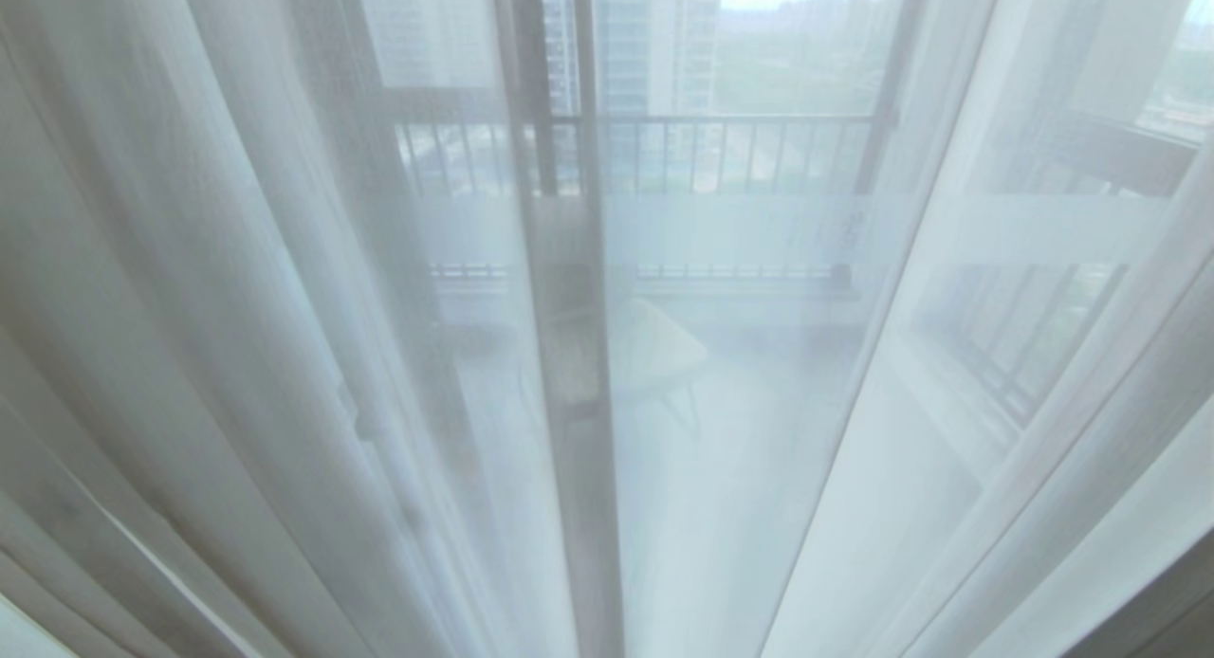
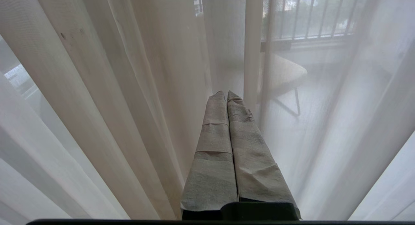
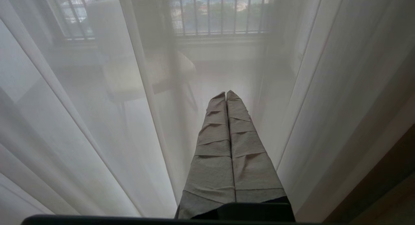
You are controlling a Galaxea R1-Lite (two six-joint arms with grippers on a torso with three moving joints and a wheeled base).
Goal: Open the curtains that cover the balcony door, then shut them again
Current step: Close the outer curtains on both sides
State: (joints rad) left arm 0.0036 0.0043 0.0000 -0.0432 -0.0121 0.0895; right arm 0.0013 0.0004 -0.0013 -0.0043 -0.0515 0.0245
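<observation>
Curtains [image 1: 237, 288] fill the head view, drawn shut in long pale folds across the balcony door [image 1: 583, 288], whose dark upright frame and frosted band show dimly through the sheer fabric. Beyond the glass, a railing [image 1: 721, 127] and a pale chair [image 1: 654, 355] stand on the balcony. Neither arm appears here.

Left wrist view: the left gripper [image 2: 226, 92] points at the curtains with its tape-wrapped fingers [image 2: 214, 137] pressed together, holding nothing. A thicker beige fold hangs just beside them, and the sheer layer lies on the other side, with the chair faint behind it.

Right wrist view: the right gripper [image 3: 226, 92] likewise has its wrapped fingers [image 3: 246, 147] closed and empty, aimed at the sheer fabric.
</observation>
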